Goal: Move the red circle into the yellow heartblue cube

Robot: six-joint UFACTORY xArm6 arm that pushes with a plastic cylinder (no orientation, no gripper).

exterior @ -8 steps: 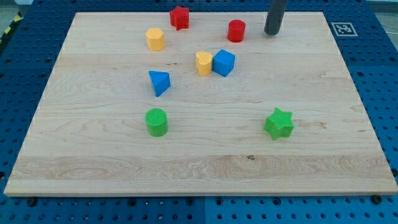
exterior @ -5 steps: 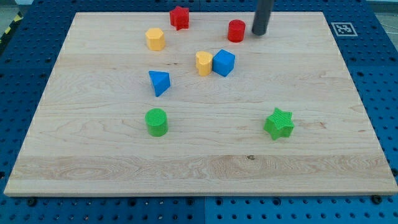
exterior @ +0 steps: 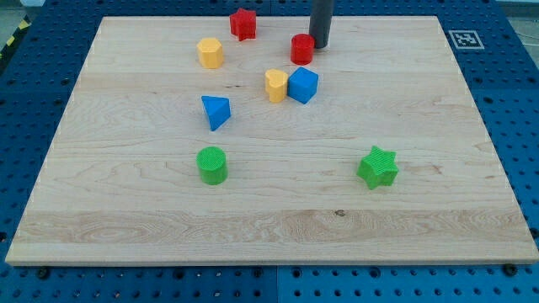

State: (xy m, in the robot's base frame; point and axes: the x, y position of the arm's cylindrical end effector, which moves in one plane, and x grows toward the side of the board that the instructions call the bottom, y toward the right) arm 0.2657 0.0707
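Note:
The red circle (exterior: 302,49) sits near the view's top, just above the blue cube (exterior: 303,85). The yellow heart (exterior: 275,85) touches the blue cube's left side. My tip (exterior: 320,45) is right against the red circle's upper right side. The dark rod rises from there out of the view's top.
A red star-like block (exterior: 243,23) lies at the top edge, a yellow hexagon block (exterior: 210,52) to its lower left. A blue triangle block (exterior: 216,111), a green circle (exterior: 212,164) and a green star (exterior: 377,167) lie lower on the wooden board (exterior: 438,210).
My tip has moved left from the board's top right to the red circle, and the red circle has slid left and slightly down toward the blue cube.

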